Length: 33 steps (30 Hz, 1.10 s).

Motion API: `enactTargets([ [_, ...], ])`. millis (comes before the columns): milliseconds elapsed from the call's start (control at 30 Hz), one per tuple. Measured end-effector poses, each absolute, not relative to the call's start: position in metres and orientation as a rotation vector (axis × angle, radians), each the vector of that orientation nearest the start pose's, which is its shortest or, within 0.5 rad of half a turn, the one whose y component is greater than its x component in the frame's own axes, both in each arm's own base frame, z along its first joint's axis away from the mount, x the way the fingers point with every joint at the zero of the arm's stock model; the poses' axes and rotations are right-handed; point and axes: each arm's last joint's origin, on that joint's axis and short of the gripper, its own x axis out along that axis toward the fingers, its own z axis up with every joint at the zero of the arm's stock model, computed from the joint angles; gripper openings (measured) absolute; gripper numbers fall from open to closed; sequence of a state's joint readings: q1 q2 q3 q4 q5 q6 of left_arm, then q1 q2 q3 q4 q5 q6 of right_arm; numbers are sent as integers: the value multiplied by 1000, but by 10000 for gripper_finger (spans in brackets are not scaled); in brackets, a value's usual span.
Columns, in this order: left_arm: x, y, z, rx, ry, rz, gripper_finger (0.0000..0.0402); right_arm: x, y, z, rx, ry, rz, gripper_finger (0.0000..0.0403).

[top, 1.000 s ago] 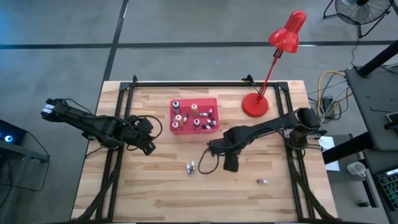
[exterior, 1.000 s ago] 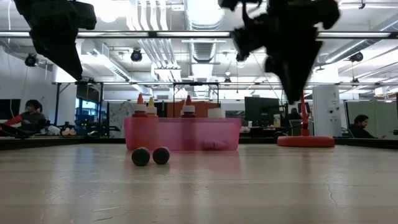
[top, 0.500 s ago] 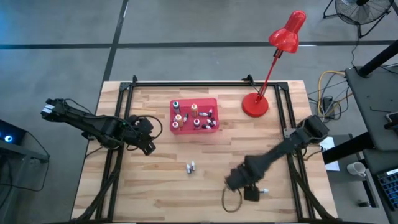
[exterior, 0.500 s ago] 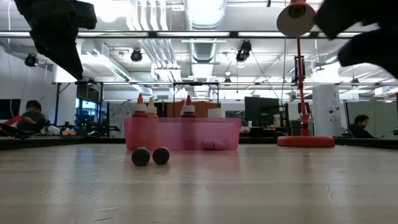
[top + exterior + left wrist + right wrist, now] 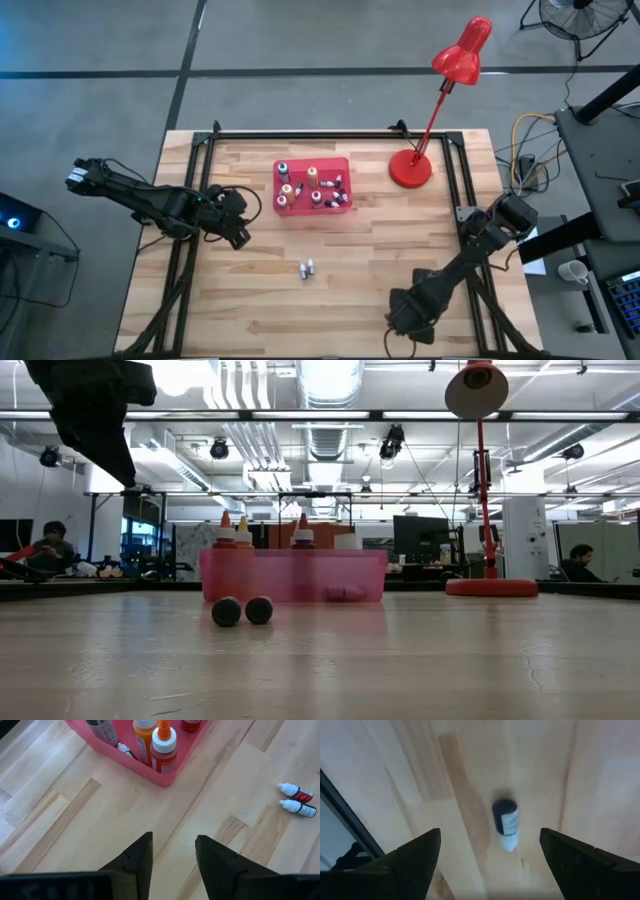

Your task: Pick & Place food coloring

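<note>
High view gives me a plank table (image 5: 250,300); the right gripper (image 5: 412,322), at five o'clock, spreads wide over one lying bottle (image 5: 506,824). Two more bottles (image 5: 306,268) lie mid-table, others fill the red tray (image 5: 279,208) at twelve; the left gripper (image 5: 172,851), at nine, gapes empty; I see an office hall behind.

**Around my table**

The wooden table (image 5: 250,300) under me carries a red desk lamp (image 5: 412,168) at its far right corner, its shade (image 5: 462,55) leaning out past the edge. A shallow red tray (image 5: 343,166) sits near the far middle. Across the room, people sit at desks (image 5: 40,550), monitors (image 5: 420,535) glow, and a fan (image 5: 580,15) stands on the floor.
</note>
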<state>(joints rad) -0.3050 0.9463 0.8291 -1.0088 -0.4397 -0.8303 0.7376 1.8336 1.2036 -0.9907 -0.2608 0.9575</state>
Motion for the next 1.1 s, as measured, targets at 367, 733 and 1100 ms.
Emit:
enactTargets([
  [367, 153, -35, 264, -342, 910, 531, 122, 214, 209, 137, 311, 1812, -138, 314],
  [733, 153, -35, 264, -335, 909, 532, 122, 210, 204, 131, 220, 1807, -99, 193],
  [1100, 153, -35, 264, -306, 912, 518, 122, 240, 196, 139, 292, 1678, -50, 62],
])
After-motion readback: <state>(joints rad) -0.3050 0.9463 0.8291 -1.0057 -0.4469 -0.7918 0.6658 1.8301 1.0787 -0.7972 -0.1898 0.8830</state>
